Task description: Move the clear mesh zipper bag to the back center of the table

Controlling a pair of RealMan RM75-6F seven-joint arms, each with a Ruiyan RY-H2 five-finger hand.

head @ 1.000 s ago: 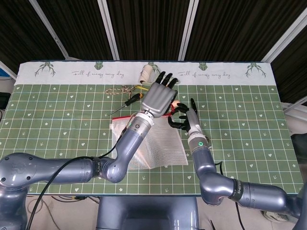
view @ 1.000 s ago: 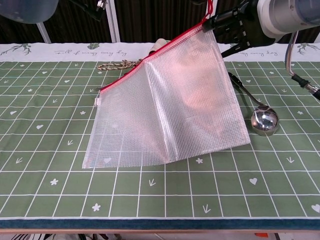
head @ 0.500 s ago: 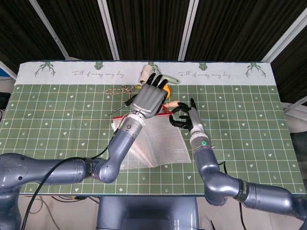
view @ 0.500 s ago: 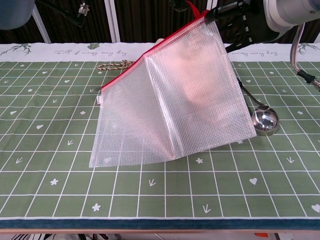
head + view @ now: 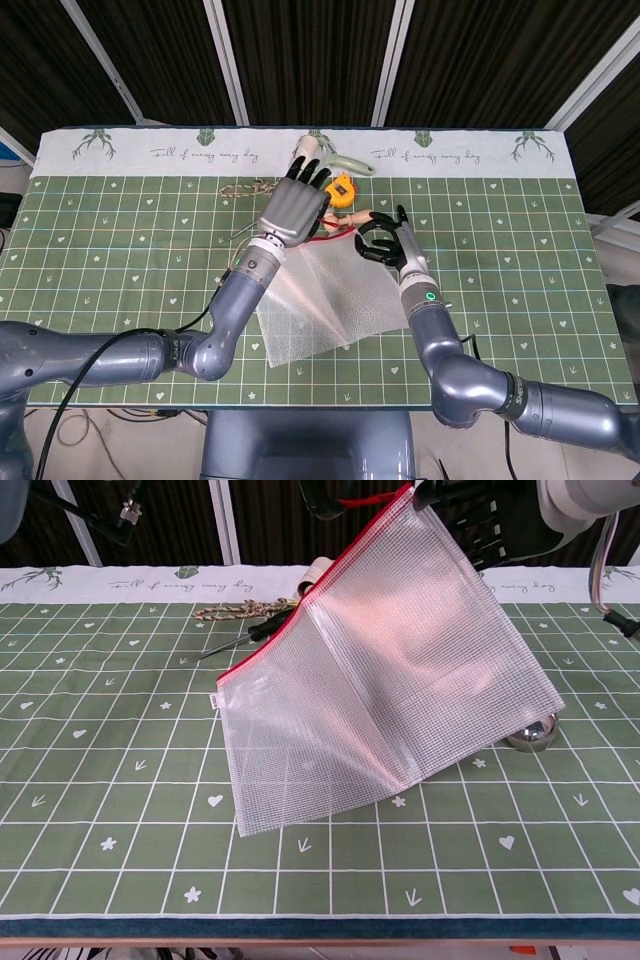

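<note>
Your right hand (image 5: 385,240) pinches the upper corner of the clear mesh zipper bag (image 5: 380,695), next to its red zipper edge (image 5: 300,608); the thumb and a finger are closed on the corner while the other fingers curl loosely. In the chest view this hand is a dark shape at the top edge, just right of the raised corner of the bag. The bag hangs tilted from that corner, and its lower edge lies on the green mat (image 5: 120,240) near the middle of the table, a little toward the front.

Your left hand (image 5: 292,208) is above the top left part of the bag, with the back of the hand toward the head camera and the fingers stretched out and a little apart. It holds the red cord that runs from the bag's raised corner.

Just behind the left hand you see an orange tape measure (image 5: 341,189), a small roll (image 5: 304,152), a tangled cord (image 5: 252,188) and a screwdriver (image 5: 240,638). In the chest view, a metal spoon (image 5: 533,734) shows beside the bag's lower right corner.
</note>
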